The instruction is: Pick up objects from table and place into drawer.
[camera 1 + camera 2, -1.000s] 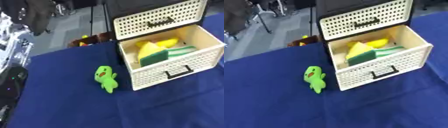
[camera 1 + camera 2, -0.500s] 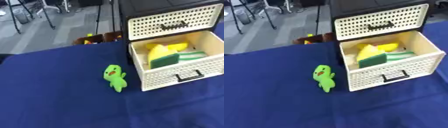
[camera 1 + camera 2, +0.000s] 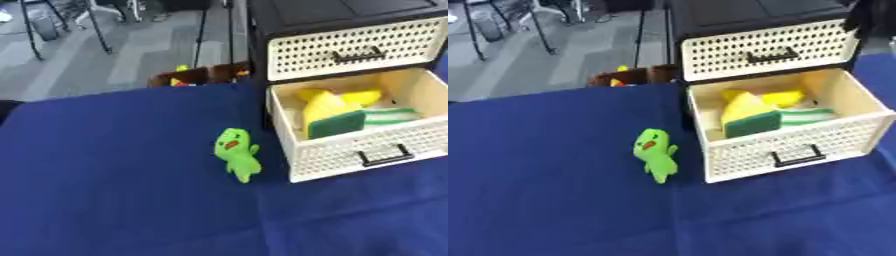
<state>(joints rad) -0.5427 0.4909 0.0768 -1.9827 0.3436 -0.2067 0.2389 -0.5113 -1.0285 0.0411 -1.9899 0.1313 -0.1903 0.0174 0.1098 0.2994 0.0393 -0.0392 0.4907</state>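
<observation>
A blue-covered table (image 3: 105, 200) carries a green plush toy (image 3: 236, 154) beside a cream drawer unit (image 3: 350, 75).

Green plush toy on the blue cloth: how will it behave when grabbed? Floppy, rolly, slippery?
The green plush toy looks like a soft stuffed figure, so it will probably squash and flop rather than stay stiff. It lies flat on the blue tablecloth, so rolling seems unlikely. Its fabric surface probably isn't slippery. It sits just left of the open drawer, so a push could bump it against that.

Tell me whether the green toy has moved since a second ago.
No. The green toy lies just left of the open drawer front corner as before; only the camera has shifted.
</observation>
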